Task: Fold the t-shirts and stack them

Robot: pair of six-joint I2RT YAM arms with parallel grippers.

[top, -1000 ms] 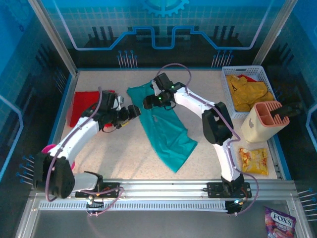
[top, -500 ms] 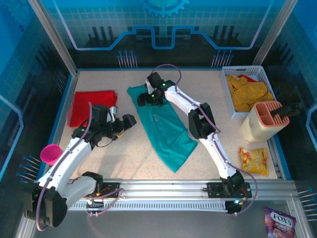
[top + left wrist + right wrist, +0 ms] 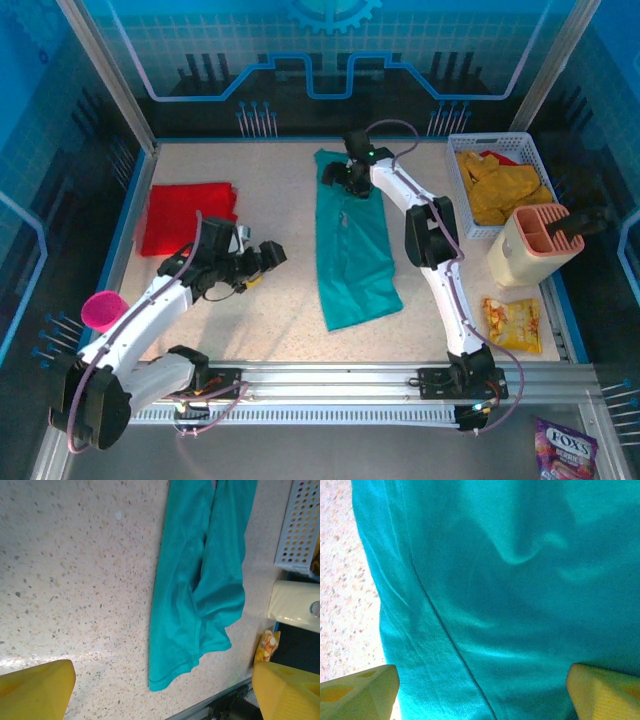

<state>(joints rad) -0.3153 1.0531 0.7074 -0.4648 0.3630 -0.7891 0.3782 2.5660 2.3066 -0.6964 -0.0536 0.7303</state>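
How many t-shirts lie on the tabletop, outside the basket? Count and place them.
2. The teal t-shirt lies lengthwise mid-table; the red t-shirt sits folded at the far left. Yellow cloth in the basket may hide more.

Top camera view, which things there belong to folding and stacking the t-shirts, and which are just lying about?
For the job: teal t-shirt spread mid-table; red t-shirt at far left; yellow t-shirts crumpled in the white basket.

Lying about: pink cup; beige holder; yellow snack bag; purple candy bag.
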